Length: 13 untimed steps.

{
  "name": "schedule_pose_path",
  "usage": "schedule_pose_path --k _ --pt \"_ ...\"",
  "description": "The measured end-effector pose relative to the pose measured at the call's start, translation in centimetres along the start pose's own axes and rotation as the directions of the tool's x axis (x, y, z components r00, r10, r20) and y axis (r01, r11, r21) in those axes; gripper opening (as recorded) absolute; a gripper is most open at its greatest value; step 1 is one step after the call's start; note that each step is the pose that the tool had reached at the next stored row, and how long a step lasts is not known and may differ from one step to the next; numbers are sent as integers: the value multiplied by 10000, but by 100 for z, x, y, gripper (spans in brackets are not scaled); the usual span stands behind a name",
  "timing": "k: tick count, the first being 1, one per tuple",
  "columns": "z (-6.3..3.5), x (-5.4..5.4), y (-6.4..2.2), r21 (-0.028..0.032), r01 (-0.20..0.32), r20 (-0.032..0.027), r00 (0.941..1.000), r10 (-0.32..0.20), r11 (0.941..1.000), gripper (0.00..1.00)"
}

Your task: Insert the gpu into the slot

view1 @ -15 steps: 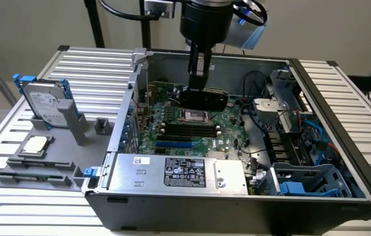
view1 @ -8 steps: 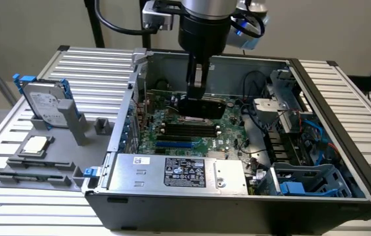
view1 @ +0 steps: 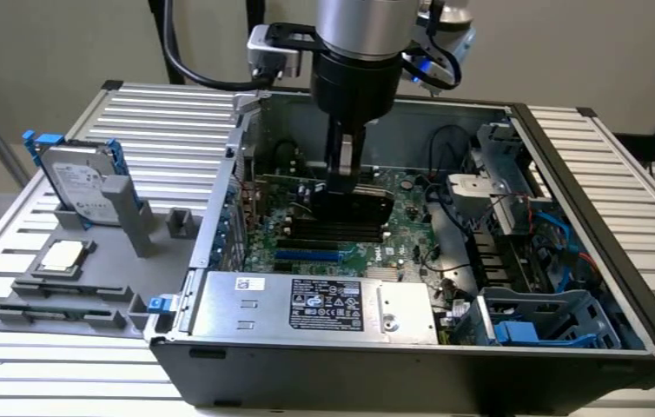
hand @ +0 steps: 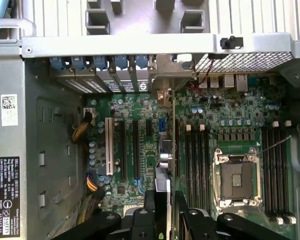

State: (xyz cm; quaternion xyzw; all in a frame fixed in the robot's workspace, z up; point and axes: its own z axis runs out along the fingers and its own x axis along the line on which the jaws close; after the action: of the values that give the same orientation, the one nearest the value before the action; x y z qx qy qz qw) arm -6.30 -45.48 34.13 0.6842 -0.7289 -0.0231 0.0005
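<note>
On a slatted table, an open computer case is shown with the gpu held over its motherboard.
The jaws are closed on the gpu, a thin glossy black card on edge, farther from the power-supply box than the bright-blue slot just beside that box. Positioning is judged in hand, seating not begun; the card's lower edge would need lining up along the slot before a straight push down.
</note>
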Motion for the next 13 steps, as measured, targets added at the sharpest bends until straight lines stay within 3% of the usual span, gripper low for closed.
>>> schedule_pose_path --k 6,13 --pt "109 14 77 -3 57 -3 10000 -57 10000 26" --pt "238 18 85 1 78 -2 10000 -78 10000 26"
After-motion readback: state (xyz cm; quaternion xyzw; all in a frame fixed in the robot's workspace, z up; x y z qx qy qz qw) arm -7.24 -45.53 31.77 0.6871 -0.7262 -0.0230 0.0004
